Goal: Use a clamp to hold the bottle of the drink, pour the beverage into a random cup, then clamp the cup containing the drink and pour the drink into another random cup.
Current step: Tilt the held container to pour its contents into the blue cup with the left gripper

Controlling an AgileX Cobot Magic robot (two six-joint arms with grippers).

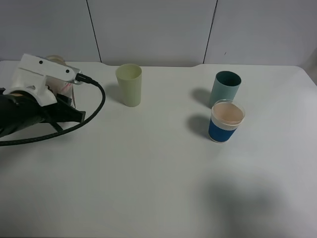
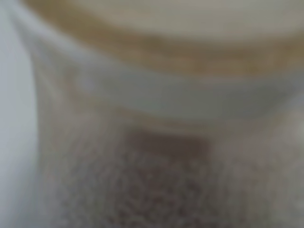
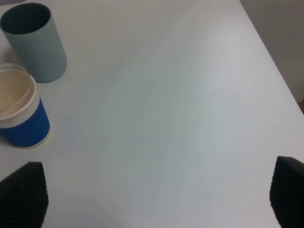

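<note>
the left clamp (image 1: 67, 105) has its fingers pressed together, the drink bottle (image 2: 156, 156) right in front of them, too blurred to tell if touching. i'd part them wide, straddle its body below the mouth, keep it upright. the right clamp (image 3: 154, 192) gapes, blue-banded cup (image 3: 21, 118) ahead of one finger.

exterior high view looks down on whole worktop (image 1: 148, 188), right wrist view nearer over its right side, both share blue-banded cup (image 1: 226, 122) and teal tumbler (image 1: 226, 87), left wrist view too close, all blur
</note>
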